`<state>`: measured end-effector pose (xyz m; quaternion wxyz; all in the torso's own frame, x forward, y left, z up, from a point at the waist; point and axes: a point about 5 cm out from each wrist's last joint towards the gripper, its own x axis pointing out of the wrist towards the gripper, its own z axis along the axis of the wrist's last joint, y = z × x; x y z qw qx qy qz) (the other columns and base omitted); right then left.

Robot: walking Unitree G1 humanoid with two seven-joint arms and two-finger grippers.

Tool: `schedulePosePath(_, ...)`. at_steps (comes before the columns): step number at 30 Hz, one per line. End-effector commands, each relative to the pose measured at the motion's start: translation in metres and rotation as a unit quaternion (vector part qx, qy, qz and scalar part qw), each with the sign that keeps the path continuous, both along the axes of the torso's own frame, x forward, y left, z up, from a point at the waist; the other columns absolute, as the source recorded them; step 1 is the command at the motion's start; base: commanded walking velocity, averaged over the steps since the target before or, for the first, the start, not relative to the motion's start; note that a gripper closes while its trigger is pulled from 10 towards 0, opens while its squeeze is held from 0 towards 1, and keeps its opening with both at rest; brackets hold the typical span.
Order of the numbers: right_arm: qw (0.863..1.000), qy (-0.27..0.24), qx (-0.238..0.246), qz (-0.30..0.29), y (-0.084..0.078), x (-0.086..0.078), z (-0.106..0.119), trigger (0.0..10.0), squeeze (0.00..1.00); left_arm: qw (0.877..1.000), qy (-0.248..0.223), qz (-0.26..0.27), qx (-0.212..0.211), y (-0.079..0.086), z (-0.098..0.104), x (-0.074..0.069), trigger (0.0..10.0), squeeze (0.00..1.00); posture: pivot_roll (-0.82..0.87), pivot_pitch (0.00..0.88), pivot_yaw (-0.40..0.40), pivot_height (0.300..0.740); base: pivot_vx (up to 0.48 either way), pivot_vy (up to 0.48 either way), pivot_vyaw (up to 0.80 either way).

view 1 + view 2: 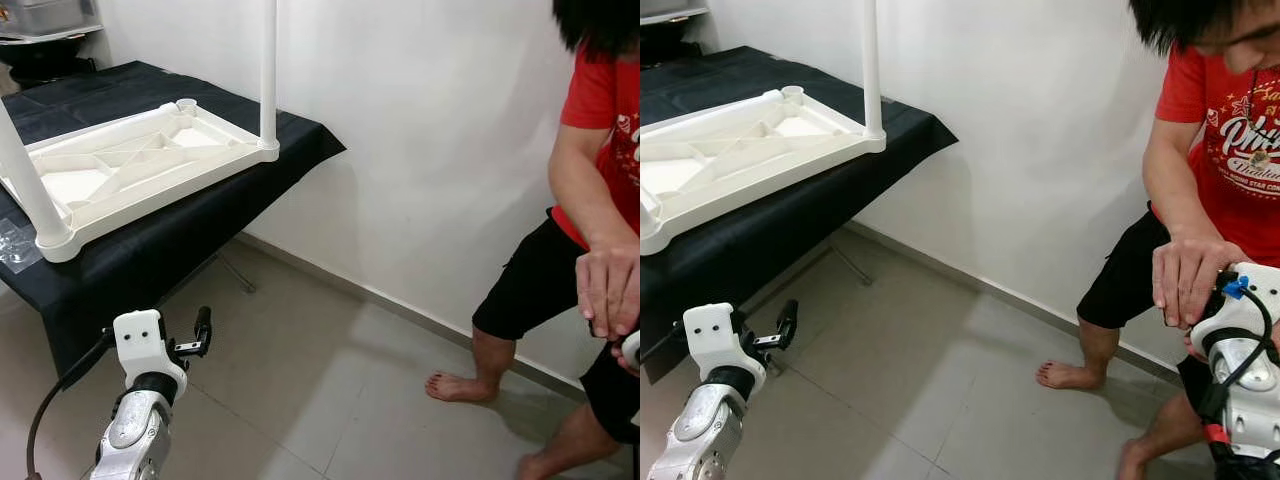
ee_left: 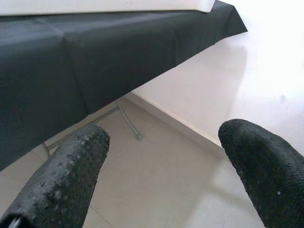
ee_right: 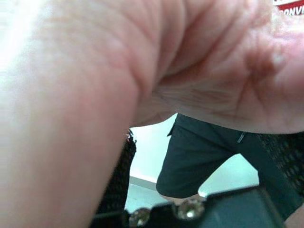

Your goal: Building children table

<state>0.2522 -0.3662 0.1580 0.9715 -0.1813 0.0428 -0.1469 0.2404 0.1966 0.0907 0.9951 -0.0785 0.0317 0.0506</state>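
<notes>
White child's table (image 1: 130,165) lies upside down on the black-draped bench (image 1: 200,215) at far left; two legs (image 1: 268,70) stand up from its corners, one at the near left, one at the far right. Left gripper (image 1: 203,330) hangs low over the floor (image 1: 330,400), just near of the bench edge, jaws apart, holding nothing. At right a person in a red shirt (image 1: 1230,130) bends in, hand (image 1: 1185,275) resting on the right gripper (image 1: 1240,300). Cannot tell how its jaws stand.

The upturned children table (image 1: 130,165) lay on the worktop (image 1: 150,250) ahead of the left claw (image 1: 200,330); a person (image 1: 1210,200) stood beside the right claw.
</notes>
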Motion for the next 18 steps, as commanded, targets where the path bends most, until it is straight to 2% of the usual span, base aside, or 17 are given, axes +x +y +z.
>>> schedulePosePath(1, 0.999, 0.028, 0.037, 0.005, 0.0050, -0.0026, -0.0185, 10.0, 0.00, 1.000, 0.010, -0.002, 0.010, 0.0021, -0.0022, -0.0020, 10.0, 0.00, -0.11, 0.036, -0.084, 0.740, 0.000, 0.000, 0.00)
schedulePosePath(18, 0.999, 0.031, 0.040, 0.005, 0.0068, -0.0035, -0.0198, 10.0, 0.00, 1.000, 0.012, -0.003, 0.012, 0.0023, -0.0022, -0.0016, 10.0, 0.00, -0.11, 0.038, -0.082, 0.740, 0.000, 0.000, 0.00)
